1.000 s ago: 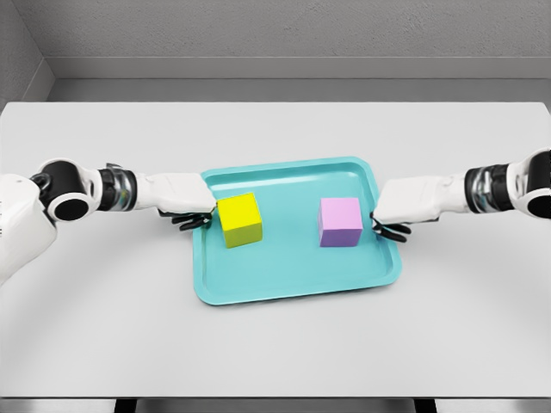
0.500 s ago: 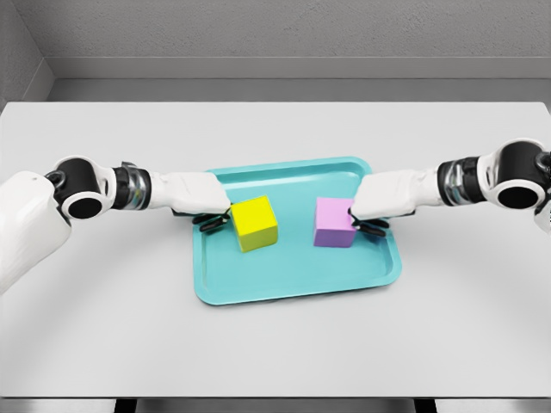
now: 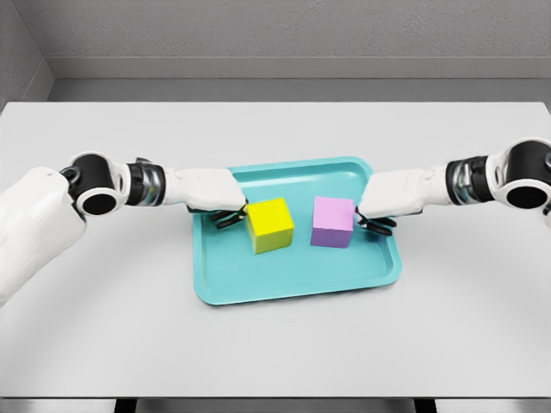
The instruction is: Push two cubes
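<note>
In the head view, a teal tray (image 3: pixel 297 288) is seen on the white worktop (image 3: pixel 275 344). A yellow cube (image 3: pixel 269 224) and a purple cube (image 3: pixel 332 222) are set near each other on the tray, apart. The left hand (image 3: pixel 219 205) is pressed against the yellow cube's left side, fingers curled, nothing grasped. The right hand (image 3: pixel 383 206) is placed just right of the purple cube, fingers curled, nothing held.
</note>
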Available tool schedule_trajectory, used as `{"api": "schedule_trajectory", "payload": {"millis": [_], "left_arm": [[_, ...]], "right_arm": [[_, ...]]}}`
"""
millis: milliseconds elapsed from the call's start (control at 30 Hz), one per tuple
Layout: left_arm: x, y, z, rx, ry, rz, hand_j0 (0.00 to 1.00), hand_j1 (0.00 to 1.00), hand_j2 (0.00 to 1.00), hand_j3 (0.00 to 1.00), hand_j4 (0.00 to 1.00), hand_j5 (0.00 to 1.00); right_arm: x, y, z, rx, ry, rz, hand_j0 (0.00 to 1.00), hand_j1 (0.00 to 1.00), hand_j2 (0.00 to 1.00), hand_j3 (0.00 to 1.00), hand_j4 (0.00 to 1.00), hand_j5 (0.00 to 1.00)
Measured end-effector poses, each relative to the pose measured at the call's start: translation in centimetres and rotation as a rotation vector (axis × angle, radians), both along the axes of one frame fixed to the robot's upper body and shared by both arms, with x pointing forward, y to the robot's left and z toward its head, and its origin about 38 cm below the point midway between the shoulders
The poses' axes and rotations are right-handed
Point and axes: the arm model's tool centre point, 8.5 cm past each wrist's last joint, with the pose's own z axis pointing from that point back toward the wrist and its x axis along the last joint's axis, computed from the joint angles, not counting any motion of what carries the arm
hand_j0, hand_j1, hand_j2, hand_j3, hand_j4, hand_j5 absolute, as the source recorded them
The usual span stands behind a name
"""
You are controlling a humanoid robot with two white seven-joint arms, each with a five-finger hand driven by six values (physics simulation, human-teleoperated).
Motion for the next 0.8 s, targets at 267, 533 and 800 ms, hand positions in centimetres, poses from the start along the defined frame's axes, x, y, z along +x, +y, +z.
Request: {"api": "schedule_trajectory", "payload": {"millis": [267, 533, 800], "left_arm": [[0.1, -0.9, 0.3, -0.013, -0.006, -0.014, 0.00, 0.00, 0.00, 0.00, 0.00, 0.00], [0.0, -1.6, 0.4, -0.023, -0.007, -0.023, 0.01, 0.01, 0.01, 0.01, 0.01, 0.01], [0.1, -2.6, 0.7, -0.036, -0.011, -0.036, 0.01, 0.01, 0.01, 0.01, 0.01, 0.01]], "right_arm": [[0.6, -3.1, -0.8, -0.042, 0.020, -0.079, 0.00, 0.00, 0.00, 0.00, 0.00, 0.00], [0.4, -0.5, -2.3, -0.045, 0.048, -0.026, 0.00, 0.00, 0.00, 0.00, 0.00, 0.00], [0.5, 1.4, -2.4, -0.030, 0.045, 0.011, 0.00, 0.00, 0.00, 0.00, 0.00, 0.00]]}}
